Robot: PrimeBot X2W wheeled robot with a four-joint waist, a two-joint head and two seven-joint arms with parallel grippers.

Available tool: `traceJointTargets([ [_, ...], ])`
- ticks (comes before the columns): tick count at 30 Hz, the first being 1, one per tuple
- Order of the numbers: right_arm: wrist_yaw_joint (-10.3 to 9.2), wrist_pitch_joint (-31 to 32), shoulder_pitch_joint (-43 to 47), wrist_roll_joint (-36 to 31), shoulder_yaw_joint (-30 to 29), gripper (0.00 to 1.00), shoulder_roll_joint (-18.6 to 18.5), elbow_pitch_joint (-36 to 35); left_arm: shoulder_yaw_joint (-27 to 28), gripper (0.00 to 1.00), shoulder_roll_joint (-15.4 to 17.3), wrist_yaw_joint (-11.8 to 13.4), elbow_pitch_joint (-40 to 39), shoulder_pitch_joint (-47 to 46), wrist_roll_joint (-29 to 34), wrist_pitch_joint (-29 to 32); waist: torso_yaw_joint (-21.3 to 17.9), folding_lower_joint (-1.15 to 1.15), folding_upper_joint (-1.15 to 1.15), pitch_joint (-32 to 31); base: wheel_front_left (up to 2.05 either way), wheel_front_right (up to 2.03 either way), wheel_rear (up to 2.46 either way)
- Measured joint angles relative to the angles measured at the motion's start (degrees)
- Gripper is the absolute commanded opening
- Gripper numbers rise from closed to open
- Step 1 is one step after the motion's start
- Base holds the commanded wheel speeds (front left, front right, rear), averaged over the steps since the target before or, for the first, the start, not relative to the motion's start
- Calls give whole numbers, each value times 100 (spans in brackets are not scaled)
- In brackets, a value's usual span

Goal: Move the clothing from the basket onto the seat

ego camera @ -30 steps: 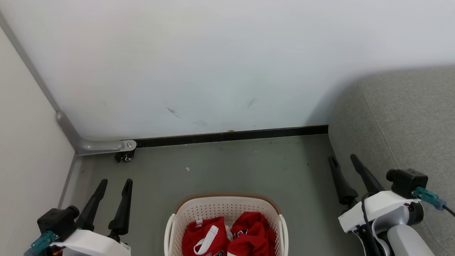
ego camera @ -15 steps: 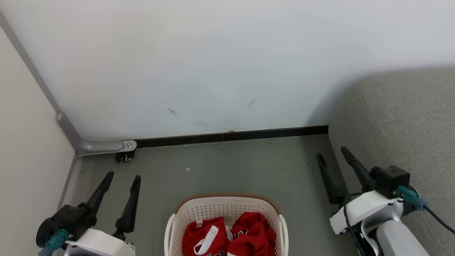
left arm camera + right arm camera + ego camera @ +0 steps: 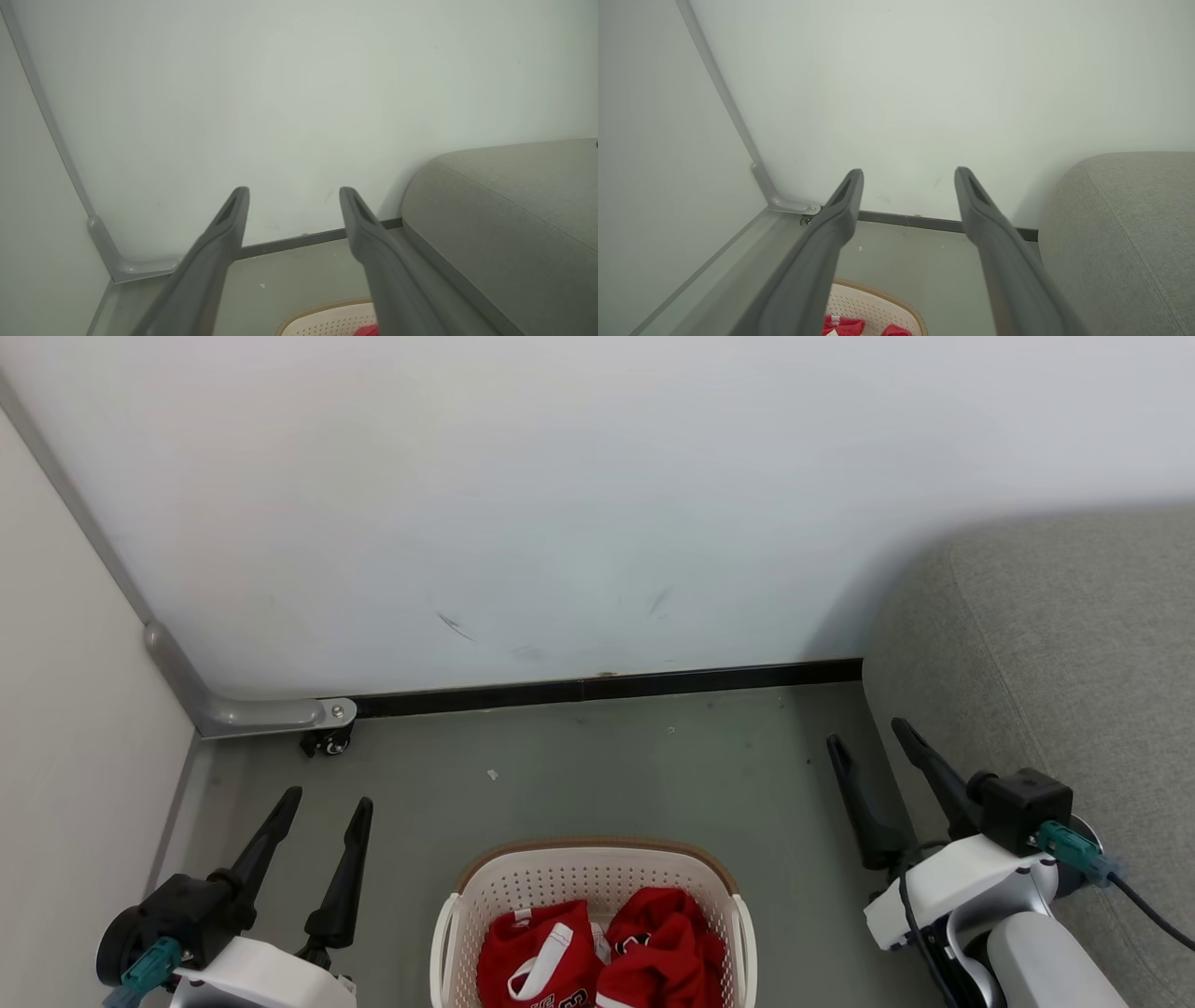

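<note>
Both arms have edged inward. Left gripper (image 3: 328, 796) and right gripper (image 3: 866, 731) stand released (nothing grasped); clothing (image 3: 551, 957) lies in basket (image 3: 597, 846), none yet on seat (image 3: 1074, 644).

Smooth cream plastic, perforated, on the basket (image 3: 597, 887), with a brown woven-looking band at the rim. Soft red cloth with white trim for the clothing (image 3: 653, 943). Coarse grey woven fabric, matt, over the seat (image 3: 1074, 644). Matt dark plastic on the fingers of the left hand (image 3: 329, 797) and right hand (image 3: 867, 731). Dull, lightly scuffed grey floor (image 3: 607, 775); smooth matt white wall (image 3: 560, 476); satin grey metal bracket (image 3: 261, 714); glossy black skirting (image 3: 607, 689).
</note>
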Motion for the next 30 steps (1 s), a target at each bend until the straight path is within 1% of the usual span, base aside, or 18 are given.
traceJointTargets([
  [7,0,0,-1,-7,-38,100,2,-10,-113,100,-9,0,57,0,-108,0,-8,0,0,47,0,0,0],
  [18,0,-1,-93,-7,-112,100,10,-105,-639,100,73,0,307,2,-252,0,-27,0,0,199,0,0,0],
  [25,0,-1,-305,-7,-143,100,12,-215,-1191,100,203,0,556,2,-421,0,-51,-1,0,366,0,0,0],
  [30,0,-1,-329,-41,-163,100,12,-256,-1463,100,344,0,738,-17,-536,0,-71,-1,0,525,0,0,0],
])
